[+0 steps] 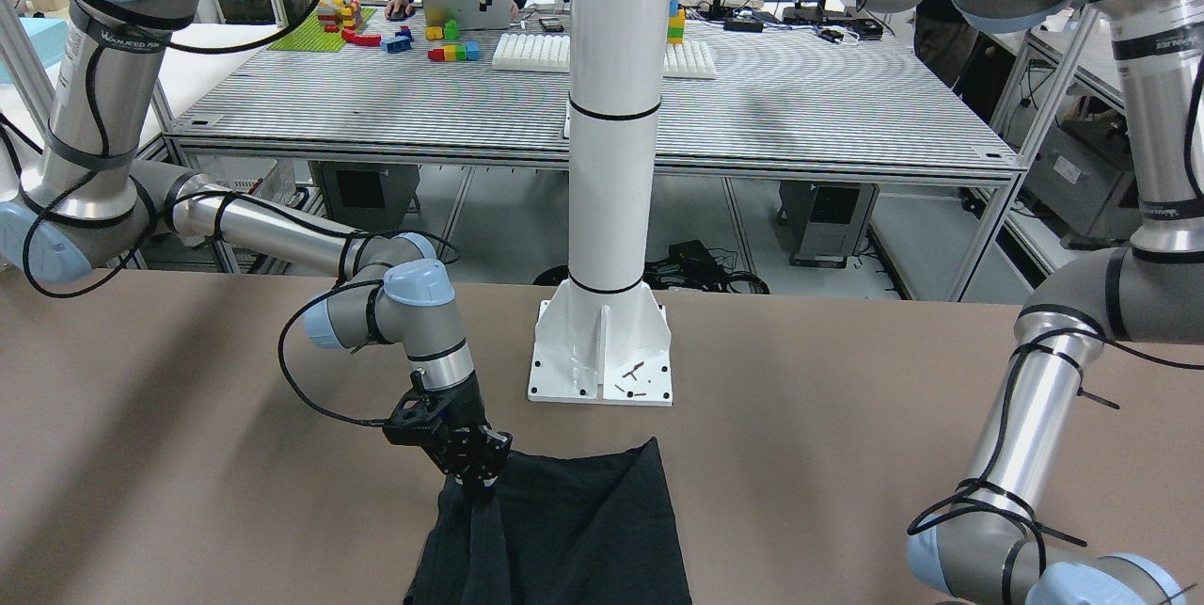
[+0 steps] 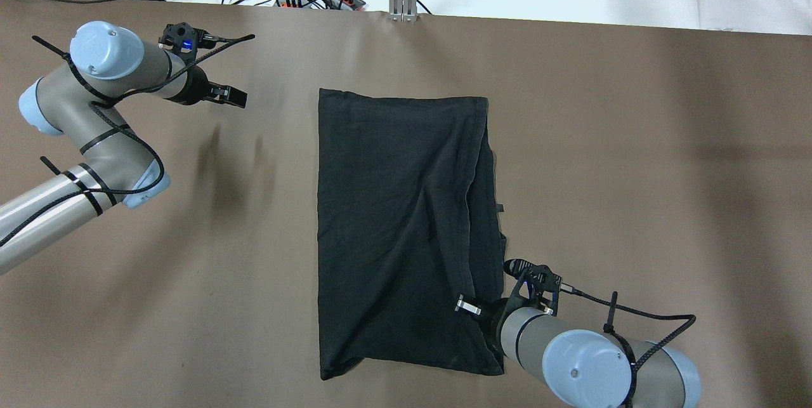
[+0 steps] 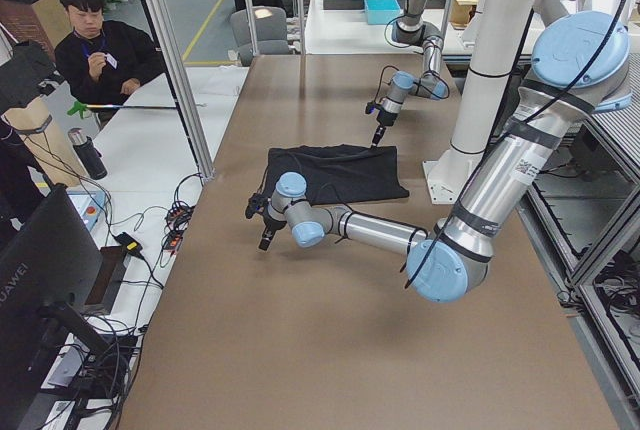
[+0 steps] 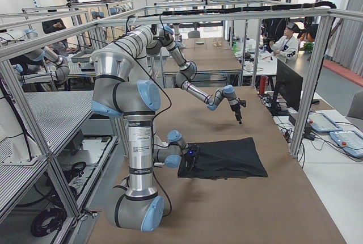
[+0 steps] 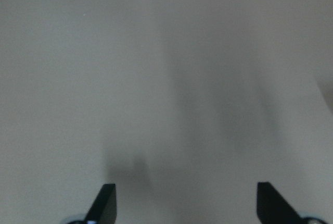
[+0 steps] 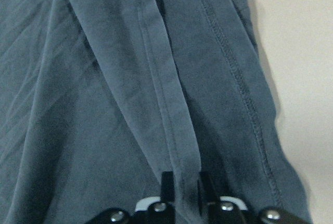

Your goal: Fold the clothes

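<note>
The right gripper (image 6: 183, 185) is closing on a hemmed fold of the thin black fabric garment (image 2: 393, 217), which lies spread ahead of it on the brown table (image 2: 634, 173). The left gripper (image 5: 184, 203), fingers spread wide, hangs well apart.

A brown bench (image 2: 634, 141) has a white pillar (image 1: 616, 116) bolted to it. Behind, a slatted grey bench (image 1: 800, 116) carries coloured blocks (image 1: 451, 45). Aluminium framing (image 4: 313, 79) surrounds it; a monitor (image 3: 40, 260) stands alongside.
</note>
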Available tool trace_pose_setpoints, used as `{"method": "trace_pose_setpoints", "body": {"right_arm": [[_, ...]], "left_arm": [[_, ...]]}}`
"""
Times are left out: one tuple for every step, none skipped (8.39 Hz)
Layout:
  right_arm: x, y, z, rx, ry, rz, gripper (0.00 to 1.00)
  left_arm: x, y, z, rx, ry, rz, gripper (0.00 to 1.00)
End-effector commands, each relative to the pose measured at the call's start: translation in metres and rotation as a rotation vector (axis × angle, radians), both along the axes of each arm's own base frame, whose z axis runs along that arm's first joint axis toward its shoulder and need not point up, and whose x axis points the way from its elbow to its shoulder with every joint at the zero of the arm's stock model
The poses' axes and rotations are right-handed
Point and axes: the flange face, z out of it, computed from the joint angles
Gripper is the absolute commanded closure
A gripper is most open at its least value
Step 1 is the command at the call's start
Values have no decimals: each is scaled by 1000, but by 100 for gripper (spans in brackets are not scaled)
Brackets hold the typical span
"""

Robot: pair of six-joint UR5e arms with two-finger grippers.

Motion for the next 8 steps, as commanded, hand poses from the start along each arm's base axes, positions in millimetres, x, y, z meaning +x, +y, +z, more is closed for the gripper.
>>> {"method": "trace_pose_setpoints", "body": {"right_arm": [[7, -1, 0, 13, -12, -1, 100], [18, 1, 19, 46, -14, -19, 100], [34, 6, 44, 67, -24, -29, 100], [48, 10, 66, 68, -23, -31, 100], [57, 12, 75, 68, -21, -28, 100], [60, 14, 71, 72, -29, -25, 100], [64, 16, 53, 78, -61, -27, 100], [68, 18, 39, 81, -73, -32, 100]], "left_arm": [[0, 1, 1, 1, 0, 1, 5], [-1, 0, 1, -1, 0, -1, 5], [0, 1, 1, 1, 0, 1, 5], [0, 1, 1, 1, 0, 1, 5], [0, 1, 1, 1, 0, 1, 5], [0, 1, 1, -1, 0, 1, 5], [0, 1, 1, 1, 0, 1, 5], [0, 1, 1, -1, 0, 1, 5]]}}
